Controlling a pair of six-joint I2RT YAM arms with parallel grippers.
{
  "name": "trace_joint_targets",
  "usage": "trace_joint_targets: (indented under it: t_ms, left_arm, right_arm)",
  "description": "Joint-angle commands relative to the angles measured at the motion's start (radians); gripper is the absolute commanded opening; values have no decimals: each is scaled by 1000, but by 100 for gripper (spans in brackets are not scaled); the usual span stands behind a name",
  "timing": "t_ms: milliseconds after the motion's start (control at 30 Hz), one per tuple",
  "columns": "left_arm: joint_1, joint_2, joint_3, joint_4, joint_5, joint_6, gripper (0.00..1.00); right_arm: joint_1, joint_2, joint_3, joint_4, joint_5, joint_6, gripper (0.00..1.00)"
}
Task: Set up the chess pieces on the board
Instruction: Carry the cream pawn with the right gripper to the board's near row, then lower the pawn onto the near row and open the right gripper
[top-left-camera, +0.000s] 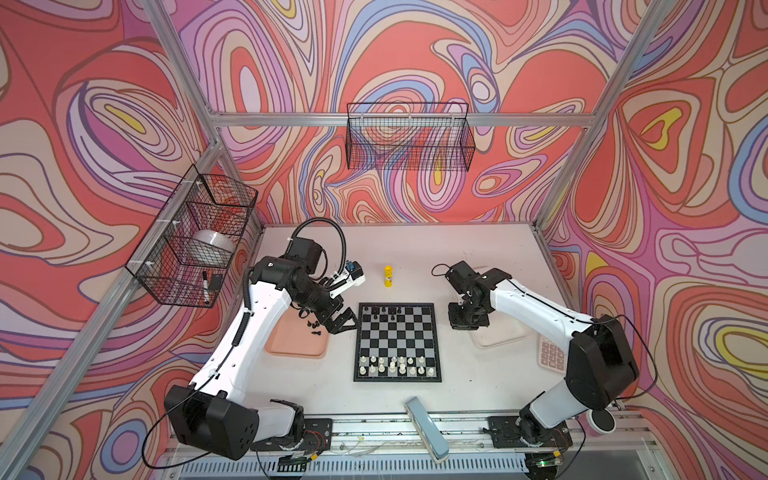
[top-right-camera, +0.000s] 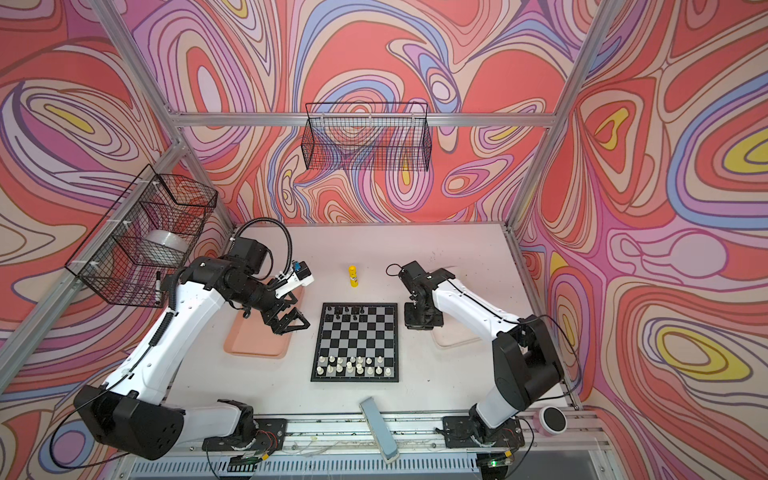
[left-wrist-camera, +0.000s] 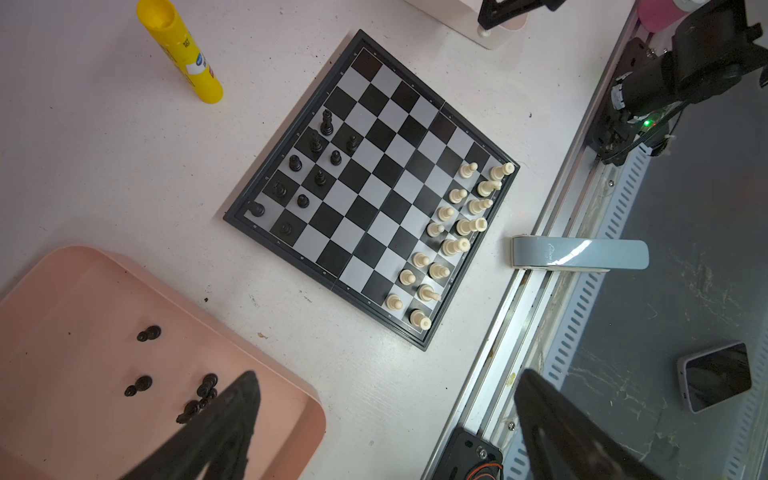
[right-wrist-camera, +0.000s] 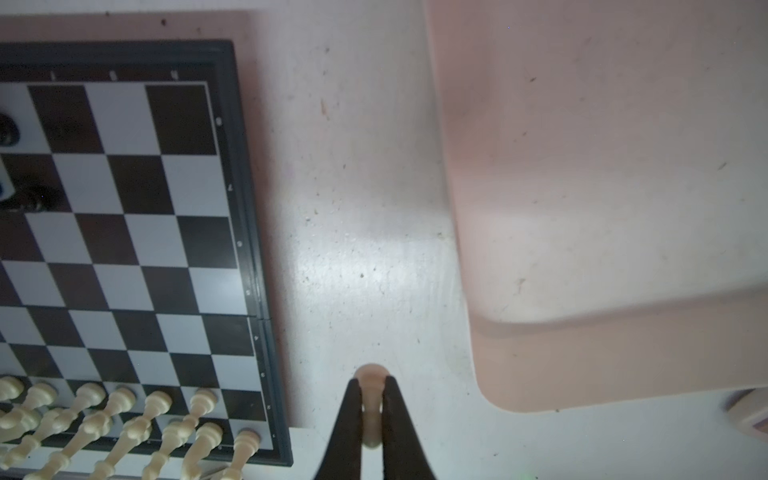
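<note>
Left gripper (top-left-camera: 347, 324): I see jaws spread wide, empty, over the pink plastic tray (top-left-camera: 295, 347), left of centre.
Right gripper (right-wrist-camera: 371, 380): clamped on a cream-white plastic chess piece (right-wrist-camera: 371, 409).
Black-and-grey checked flat chessboard (top-left-camera: 397, 332): frame centre.

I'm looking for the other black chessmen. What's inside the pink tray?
Inside the pink tray lie a few loose black chess pieces, tipped over. A finger of the left gripper covers part of it, so more may hide there.
</note>
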Motion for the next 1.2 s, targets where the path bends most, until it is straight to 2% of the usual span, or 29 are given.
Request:
trace_joint_targets:
  t_ms: [0,333,533,767,1167]
  left_arm:
    - [6,1,-9,-3,6,13,97]
    - [10,-4,-6,-3,-4,8,97]
    - [27,-19,-22,3,13,3,97]
    - [35,-31,-27,0,18,-1,97]
    - [40,-39,-25,-8,25,-2,97]
  right_arm:
    - [72,-26,16,-33,-7,79,6]
    - [295,14,28,-11,0,204,6]
    - [362,75,23,36,-9,231,6]
    - [382,115,2,82,-5,242,6]
    - [385,126,-22,63,49,243,6]
